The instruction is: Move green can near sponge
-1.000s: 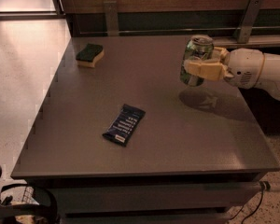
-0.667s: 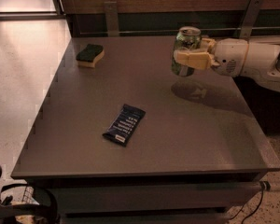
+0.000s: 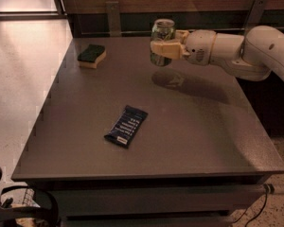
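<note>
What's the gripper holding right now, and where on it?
The gripper holds the green can by its side, around mid-height. The can is upright, in the air above the table.

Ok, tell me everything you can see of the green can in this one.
The green can looks like metal, greenish and silver with a shiny silver top. It is upright and lifted off the table, with its shadow on the surface below. The tool, reaching in from the right over the table's far side, is shut around its middle. Nothing else touches it. The sponge lies apart, to the left.
</note>
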Robot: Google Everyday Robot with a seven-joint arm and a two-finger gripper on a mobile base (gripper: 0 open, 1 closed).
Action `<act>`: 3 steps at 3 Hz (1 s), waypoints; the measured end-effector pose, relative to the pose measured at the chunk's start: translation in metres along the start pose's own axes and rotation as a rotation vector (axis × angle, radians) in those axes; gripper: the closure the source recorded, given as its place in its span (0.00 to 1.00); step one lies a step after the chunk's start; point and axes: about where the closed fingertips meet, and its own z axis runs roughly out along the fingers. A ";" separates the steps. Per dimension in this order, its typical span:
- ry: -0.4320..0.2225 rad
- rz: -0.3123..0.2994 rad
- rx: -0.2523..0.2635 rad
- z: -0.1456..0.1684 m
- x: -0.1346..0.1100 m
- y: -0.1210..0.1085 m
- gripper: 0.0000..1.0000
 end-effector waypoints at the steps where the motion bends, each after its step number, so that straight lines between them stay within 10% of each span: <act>1: 0.013 -0.067 -0.002 0.036 -0.003 -0.004 1.00; 3: 0.013 -0.183 -0.050 0.112 0.010 -0.017 1.00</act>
